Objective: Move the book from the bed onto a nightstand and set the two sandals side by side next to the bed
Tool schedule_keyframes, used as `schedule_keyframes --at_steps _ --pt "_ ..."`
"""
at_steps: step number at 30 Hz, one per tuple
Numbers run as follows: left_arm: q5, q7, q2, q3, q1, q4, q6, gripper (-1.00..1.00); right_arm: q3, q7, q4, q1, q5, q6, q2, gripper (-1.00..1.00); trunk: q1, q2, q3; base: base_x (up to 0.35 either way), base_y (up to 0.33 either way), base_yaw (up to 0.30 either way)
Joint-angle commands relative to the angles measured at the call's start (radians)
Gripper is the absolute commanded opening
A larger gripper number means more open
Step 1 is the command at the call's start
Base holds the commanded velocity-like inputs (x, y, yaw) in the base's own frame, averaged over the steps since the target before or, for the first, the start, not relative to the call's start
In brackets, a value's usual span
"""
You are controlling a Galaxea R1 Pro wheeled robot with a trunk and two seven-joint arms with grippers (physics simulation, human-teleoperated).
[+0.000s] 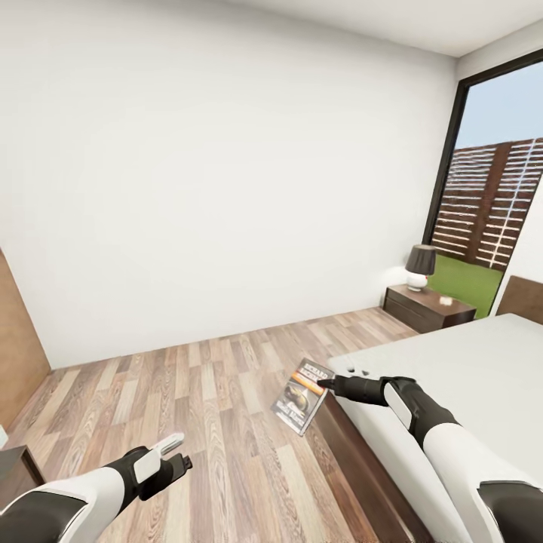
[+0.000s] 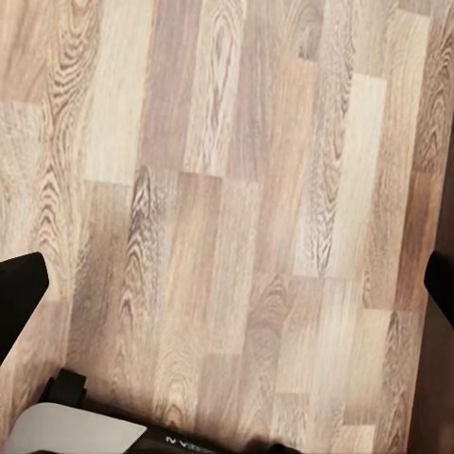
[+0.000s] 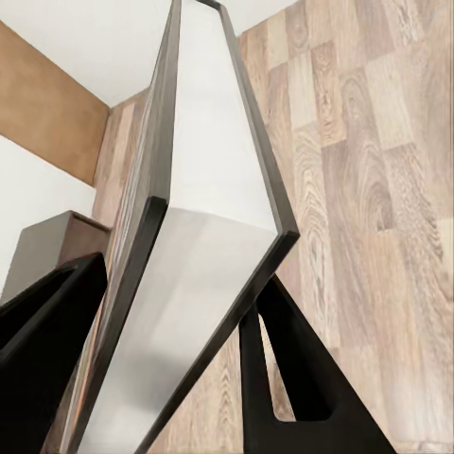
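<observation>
White-walled bedroom, light wood-plank floor point(image 1: 204, 400), tall black-framed window point(image 1: 483, 166) at the far right. Right gripper point(image 1: 326, 384) reaching out past the edge of the low dark-framed bed with off-white mattress point(image 1: 467, 369), jaws closed on the thin dark paperback with the orange band point(image 1: 303, 396). Held by one edge, cover tilted toward the camera, hanging over the floor just beyond the bed frame, clear of the mattress. From the right wrist, pale page block and dark cover edges point(image 3: 203, 236) running straight out from between the black fingers point(image 3: 284, 378), long axis across the reach.

Dark wooden nightstand point(image 1: 426, 308) carrying a white-based lamp with dark shade point(image 1: 419, 268): well ahead of the right jaws and off to their right, beside the headboard end of the bed, bare top showing next to the lamp. Probably too far for the arm alone, so a roll forward looks likely before setting down.

Left gripper point(image 1: 170, 452) low over bare floor, well apart from the book, jaws spread wide and empty, fingertips point(image 2: 21, 293) at the edges of its wrist picture. Right arm plainly the carrier.
</observation>
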Motion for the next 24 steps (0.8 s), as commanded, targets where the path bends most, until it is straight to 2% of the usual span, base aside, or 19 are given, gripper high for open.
schedule_keyframes --at_steps 1,9,24 --pt "0.01 0.002 -0.001 -0.008 -0.001 0.001 0.001 1.0 0.005 -0.007 -0.001 0.0 -0.012 0.002 -0.001 -1.0 0.0 -0.001 -0.002 0.0 0.0 0.004" --pt "0.01 0.002 -0.004 -0.008 -0.001 0.002 -0.041 1.0 0.006 -0.023 0.0 0.0 -0.012 -0.018 -0.001 -1.0 0.0 -0.001 -0.007 0.0 0.0 0.001" --pt "0.01 0.002 -0.004 -0.008 -0.001 0.002 -0.047 1.0 0.006 -0.021 0.0 0.0 -0.012 -0.019 -0.001 -1.0 0.0 -0.001 -0.007 0.001 0.001 0.0"
